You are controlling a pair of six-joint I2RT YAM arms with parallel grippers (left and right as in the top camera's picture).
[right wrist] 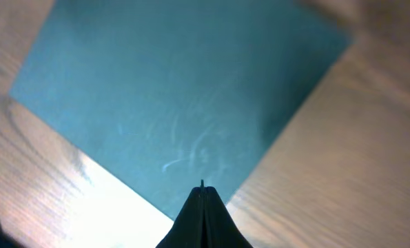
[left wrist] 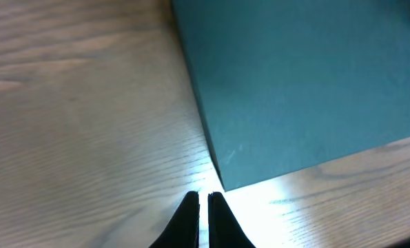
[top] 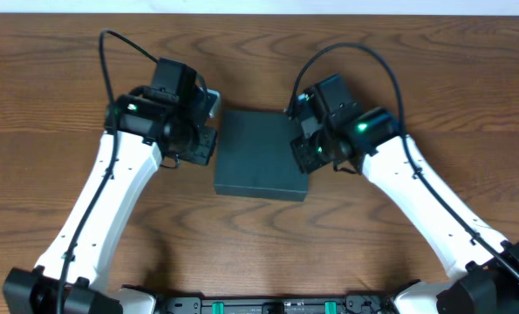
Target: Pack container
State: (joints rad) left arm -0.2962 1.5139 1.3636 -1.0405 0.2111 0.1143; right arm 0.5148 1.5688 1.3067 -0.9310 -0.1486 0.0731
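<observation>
Item: the container (top: pixel 259 155), a dark teal-green matte box, is placed at the middle of the wooden table (top: pixel 259 52) between the two arms, with its lid shut and its flat top face turned upward. From overhead its outline is seen as close to square, so a long axis cannot be told with confidence; its edges are set at a slight skew to the table's edges. The hinged side cannot be identified. Faint scuff marks are noted on the lid in the right wrist view. The left gripper (left wrist: pixel 202 207) is held low over the bare wood just beside a corner of the box, its fingers drawn almost together with nothing between them. The right gripper (right wrist: pixel 202 196) is positioned over the lid near an edge, its fingers pressed together and empty.
</observation>
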